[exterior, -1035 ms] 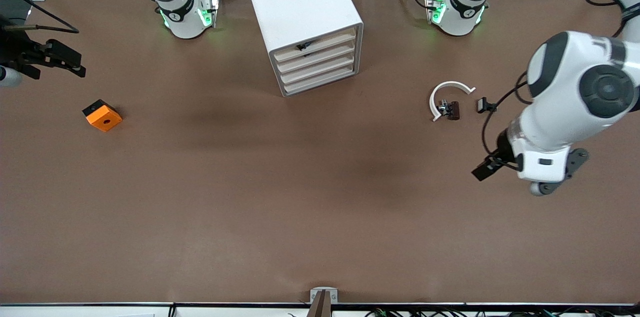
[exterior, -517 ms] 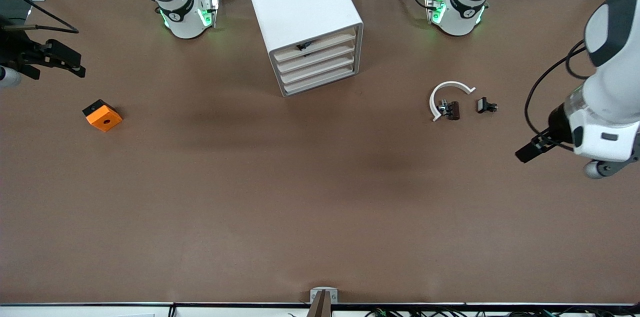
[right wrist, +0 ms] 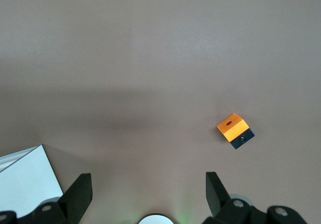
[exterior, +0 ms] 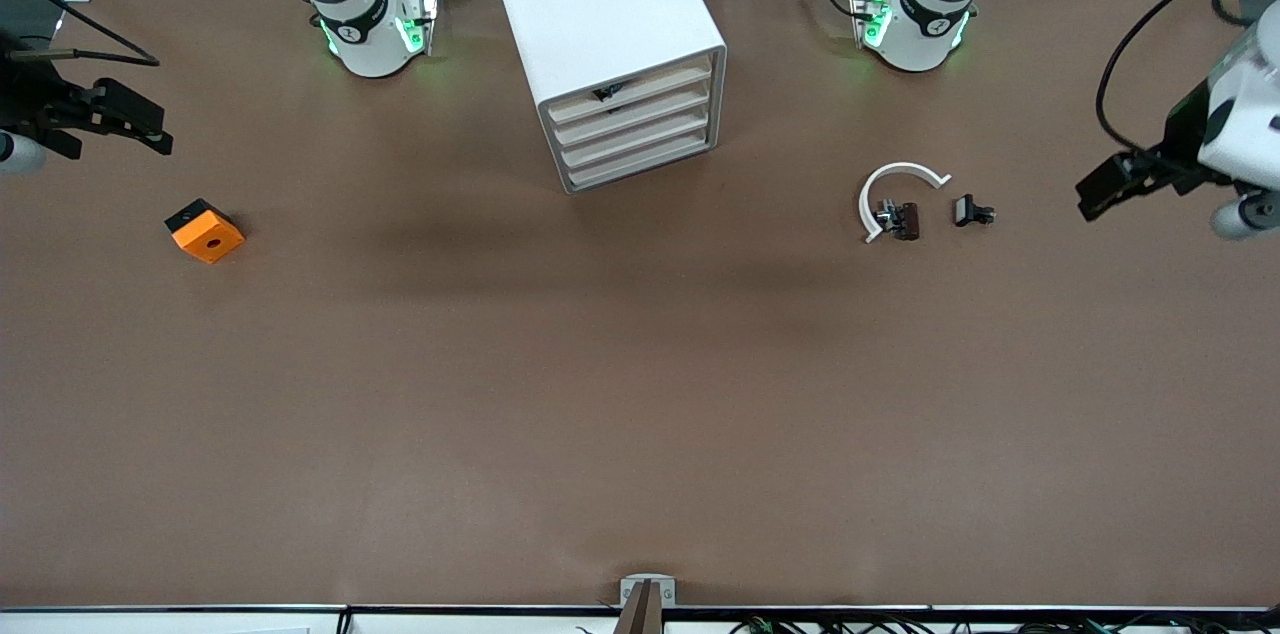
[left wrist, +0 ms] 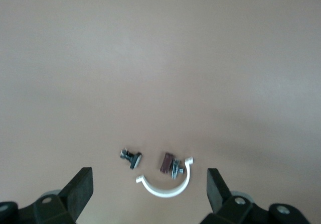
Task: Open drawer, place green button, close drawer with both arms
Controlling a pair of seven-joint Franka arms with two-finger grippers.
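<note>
The white cabinet (exterior: 600,4) stands between the arm bases, its four cream-fronted drawers flush and shut. A small dark thing (exterior: 608,93) shows at the top drawer (exterior: 660,86); I cannot tell what it is. No green-capped button shows. My left gripper (exterior: 1100,194) hangs open and empty over the left arm's end of the table; in its wrist view (left wrist: 149,178) the fingers (left wrist: 80,184) stand wide apart. My right gripper (exterior: 145,126) waits open and empty over the right arm's end, also seen in its wrist view (right wrist: 148,181).
A black clip with a white curved band (exterior: 895,204) and a small black-and-grey part (exterior: 972,211) lie near the left arm's end, both in the left wrist view (left wrist: 168,176) (left wrist: 131,157). An orange cube (exterior: 204,231) (right wrist: 233,128) lies near the right arm's end.
The left arm has swung away from beside the clip toward the left arm's end and its base. The right arm, the cabinet and the loose parts have not moved.
</note>
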